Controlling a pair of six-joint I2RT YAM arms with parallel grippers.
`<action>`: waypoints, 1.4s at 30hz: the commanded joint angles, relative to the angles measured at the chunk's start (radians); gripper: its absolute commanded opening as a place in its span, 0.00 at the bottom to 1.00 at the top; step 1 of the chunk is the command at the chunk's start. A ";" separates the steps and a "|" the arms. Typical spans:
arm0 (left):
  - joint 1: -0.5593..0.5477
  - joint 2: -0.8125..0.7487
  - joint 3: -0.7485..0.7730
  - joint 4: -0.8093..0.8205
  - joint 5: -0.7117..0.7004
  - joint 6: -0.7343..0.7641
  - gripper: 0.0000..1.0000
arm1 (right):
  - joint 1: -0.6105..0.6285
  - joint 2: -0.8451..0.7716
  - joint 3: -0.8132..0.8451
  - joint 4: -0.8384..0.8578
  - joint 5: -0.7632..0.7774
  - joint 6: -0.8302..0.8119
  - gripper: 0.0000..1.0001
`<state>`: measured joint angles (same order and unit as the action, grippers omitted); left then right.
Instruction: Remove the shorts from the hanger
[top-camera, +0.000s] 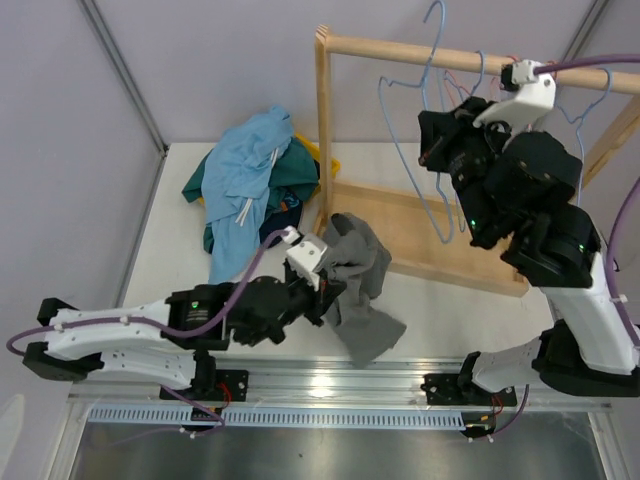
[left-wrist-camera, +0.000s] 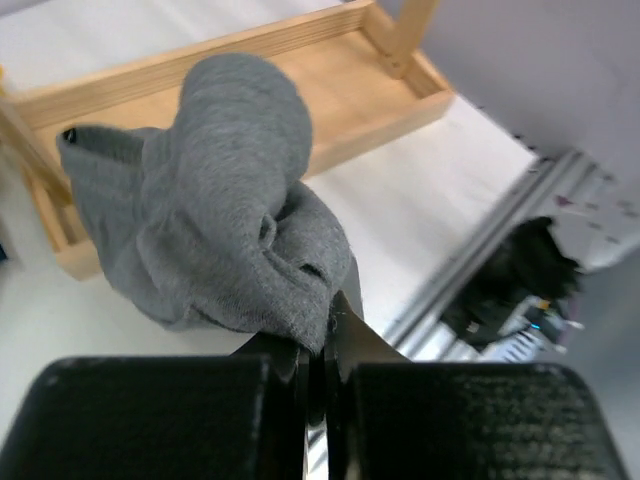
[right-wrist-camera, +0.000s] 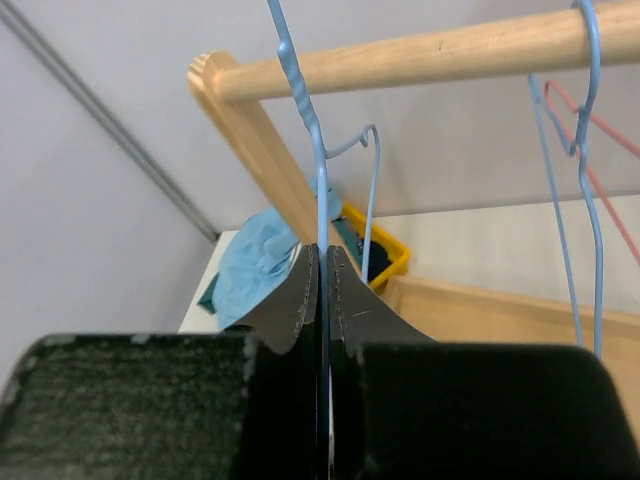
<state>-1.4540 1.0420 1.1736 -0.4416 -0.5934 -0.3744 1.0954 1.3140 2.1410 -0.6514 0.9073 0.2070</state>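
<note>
The grey shorts (top-camera: 362, 272) hang crumpled from my left gripper, in front of the wooden rack's base, their lower end draped on the table. My left gripper (top-camera: 326, 292) is shut on a fold of the grey shorts (left-wrist-camera: 220, 200), the jaws (left-wrist-camera: 322, 335) pinching the fabric edge. My right gripper (top-camera: 430, 148) is raised beside the rack and shut on the wire of an empty blue hanger (top-camera: 410, 160). In the right wrist view the blue hanger (right-wrist-camera: 300, 90) runs straight down between the closed jaws of the right gripper (right-wrist-camera: 323, 262), its hook up by the wooden rod (right-wrist-camera: 420, 48).
Light blue shorts (top-camera: 245, 165) with a white drawstring lie heaped on dark teal-green shorts (top-camera: 200, 186) at the back left, by a yellow bin (right-wrist-camera: 388, 255). The wooden rack (top-camera: 322, 130) has a tray-like base (left-wrist-camera: 330, 80). More blue hangers (right-wrist-camera: 588, 150) and a red hanger (right-wrist-camera: 600, 135) hang on the rod.
</note>
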 joint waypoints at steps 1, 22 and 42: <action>-0.103 -0.094 -0.015 -0.029 -0.123 -0.116 0.00 | -0.121 0.051 0.086 0.019 -0.071 -0.054 0.00; 0.355 -0.083 0.193 -0.042 0.033 0.247 0.00 | -0.428 -0.054 -0.443 0.076 -0.421 0.218 0.00; 1.271 0.937 1.222 0.127 0.826 0.062 0.00 | -0.410 -0.527 -0.929 -0.010 -0.386 0.371 0.94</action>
<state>-0.1822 1.9678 2.5008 -0.4416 0.0967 -0.2409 0.6796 0.8318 1.2301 -0.6579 0.4965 0.5465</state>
